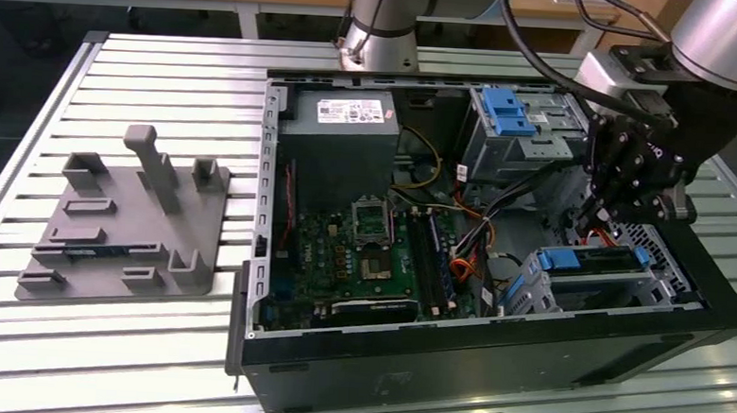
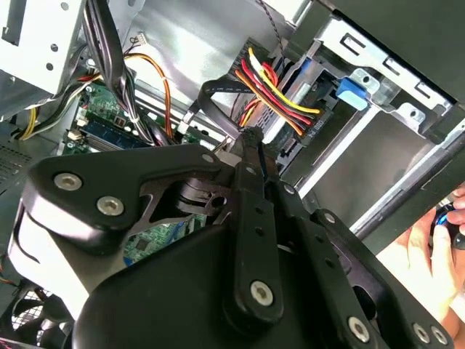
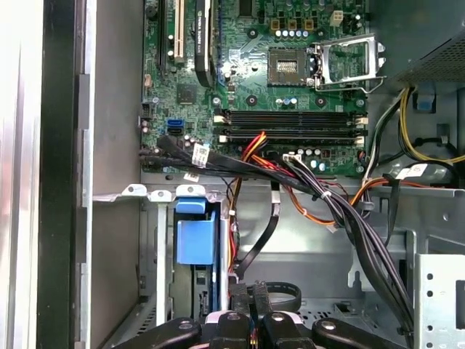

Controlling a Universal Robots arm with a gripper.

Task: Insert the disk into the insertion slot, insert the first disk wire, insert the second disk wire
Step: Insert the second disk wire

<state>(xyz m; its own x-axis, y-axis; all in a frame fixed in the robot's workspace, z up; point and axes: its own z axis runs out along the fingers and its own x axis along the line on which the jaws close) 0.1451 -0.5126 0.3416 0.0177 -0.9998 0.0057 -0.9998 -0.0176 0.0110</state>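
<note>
Fingers (image 2: 251,145) clenched on one flat black wire connector, just beside the disk's (image 1: 589,263) connector end — disk already seated in the insertion slot (image 1: 567,283), one blue caddy handle (image 3: 196,240) showing. Judged: wire (image 3: 261,233) soft and springy, connector small and fragile — best gripped by its rigid plug. One red-yellow wire bundle (image 2: 272,91) near

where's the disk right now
The disk, in its blue caddy, sits inside the insertion slot at the exterior view's lower right of the computer case, just below the gripper.
</note>
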